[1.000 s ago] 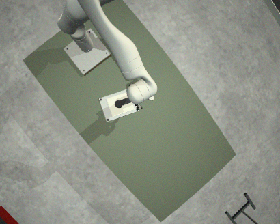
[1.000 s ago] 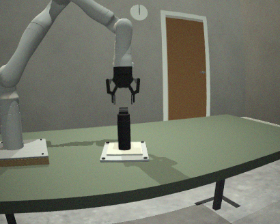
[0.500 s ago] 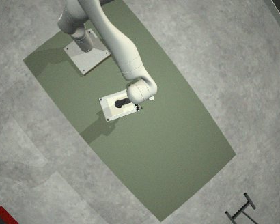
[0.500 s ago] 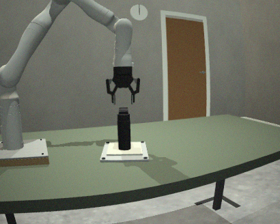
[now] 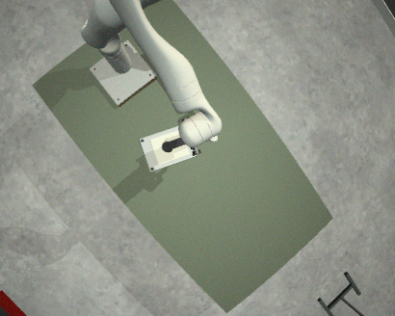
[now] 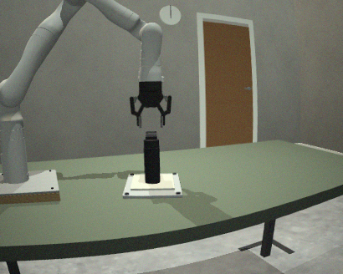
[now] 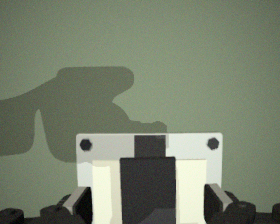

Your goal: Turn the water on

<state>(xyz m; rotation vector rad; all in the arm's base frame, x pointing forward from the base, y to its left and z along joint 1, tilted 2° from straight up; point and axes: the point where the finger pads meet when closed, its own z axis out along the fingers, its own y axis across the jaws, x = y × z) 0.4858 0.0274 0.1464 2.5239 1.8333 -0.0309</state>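
I have the gripper (image 6: 151, 120) above the tap (image 6: 151, 160) mid-surface, jaws wide and empty; lever untouched, the whole lift remains.

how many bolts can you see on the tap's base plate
4, one at each corner of the base plate, best seen from the exterior view. The wrist view shows only the two far ones; in the top view the arm covers part of the plate.

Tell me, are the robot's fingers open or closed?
Open. In the side view the gripper hangs above the black tap with its two fingers spread apart, a gap between them and nothing held.
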